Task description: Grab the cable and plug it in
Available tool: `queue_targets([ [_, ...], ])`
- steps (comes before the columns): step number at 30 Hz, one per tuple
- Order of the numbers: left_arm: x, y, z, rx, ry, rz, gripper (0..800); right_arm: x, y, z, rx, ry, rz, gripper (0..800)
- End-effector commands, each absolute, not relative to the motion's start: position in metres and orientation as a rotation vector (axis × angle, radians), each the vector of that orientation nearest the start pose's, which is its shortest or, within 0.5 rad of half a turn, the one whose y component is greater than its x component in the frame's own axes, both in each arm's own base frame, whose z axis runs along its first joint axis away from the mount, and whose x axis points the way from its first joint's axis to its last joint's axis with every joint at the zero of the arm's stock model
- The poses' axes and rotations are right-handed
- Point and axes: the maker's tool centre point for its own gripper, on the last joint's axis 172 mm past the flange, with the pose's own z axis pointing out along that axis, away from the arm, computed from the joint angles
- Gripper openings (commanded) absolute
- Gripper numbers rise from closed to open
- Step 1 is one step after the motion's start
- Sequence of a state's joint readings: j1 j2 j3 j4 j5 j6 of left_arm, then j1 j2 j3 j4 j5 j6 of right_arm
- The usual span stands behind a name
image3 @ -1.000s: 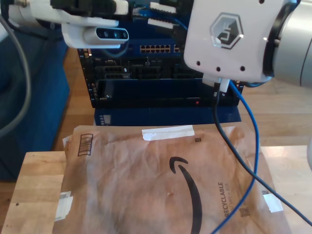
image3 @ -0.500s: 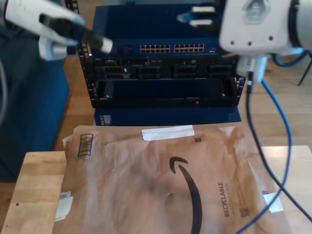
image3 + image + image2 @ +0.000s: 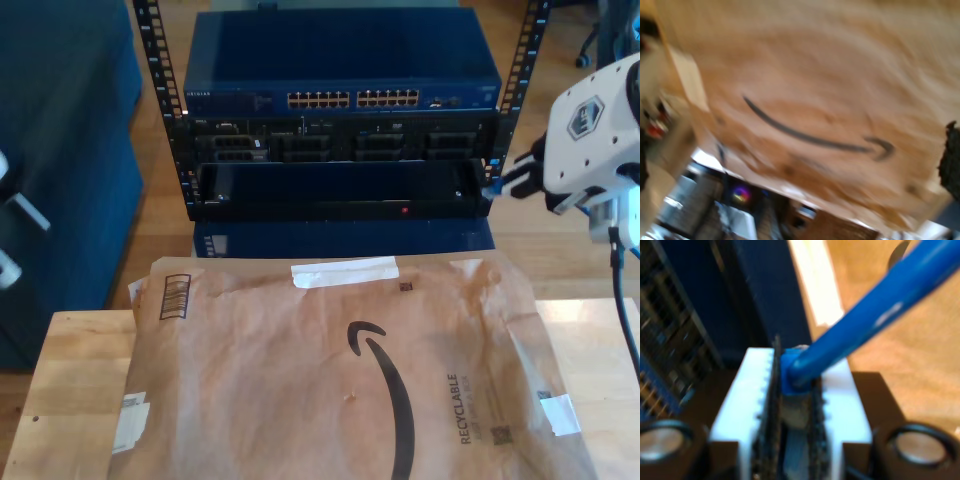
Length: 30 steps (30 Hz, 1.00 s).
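Observation:
The blue cable [image 3: 880,305] is clamped just behind its booted plug between the toothed pads of my second gripper [image 3: 792,390], which is shut on it. In the exterior view that gripper [image 3: 503,184] hangs at the exterior view's right, beside the rack's right post, with the cable's blue plug [image 3: 492,187] sticking out of its tips toward the rack. The switch's row of ports [image 3: 350,100] lies higher and further toward the exterior view's left. The blurred first wrist view looks at the brown paper mailer [image 3: 815,75]. A white piece of an arm [image 3: 12,240] shows at the exterior view's left edge.
The brown paper mailer [image 3: 330,370] covers most of the wooden table [image 3: 70,380] in front of the rack [image 3: 340,190]. A black robot cable [image 3: 622,300] drops from the arm at the exterior view's right. A dark blue block [image 3: 60,150] stands at the exterior view's left.
Both arms have swung out from in front of the camera. The arm holding the cable went right and down to the rack's right post; the other withdrew to the left edge.

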State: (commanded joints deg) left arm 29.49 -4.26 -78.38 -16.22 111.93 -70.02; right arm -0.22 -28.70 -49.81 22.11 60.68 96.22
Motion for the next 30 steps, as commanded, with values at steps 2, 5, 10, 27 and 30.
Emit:
queue_targets([
  [2,0.289,0.106,0.312,1.927,2.228,-0.907,798,0.420,0.067,0.320,-1.646,2.149,0.084,1],
  [5,0.252,0.119,0.292,1.933,2.200,-0.969,798,0.421,0.064,0.305,-1.667,2.180,0.099,1],
  [10,0.193,0.141,0.265,1.879,2.054,-1.001,798,0.422,0.064,0.294,-1.670,2.201,0.121,1],
  [27,0.013,0.137,0.168,1.773,1.961,-1.002,798,0.420,0.065,0.280,-1.631,2.256,0.155,1],
  [30,-0.011,0.131,0.147,1.783,1.967,-0.974,798,0.418,0.067,0.278,-1.635,2.257,0.162,1],
])
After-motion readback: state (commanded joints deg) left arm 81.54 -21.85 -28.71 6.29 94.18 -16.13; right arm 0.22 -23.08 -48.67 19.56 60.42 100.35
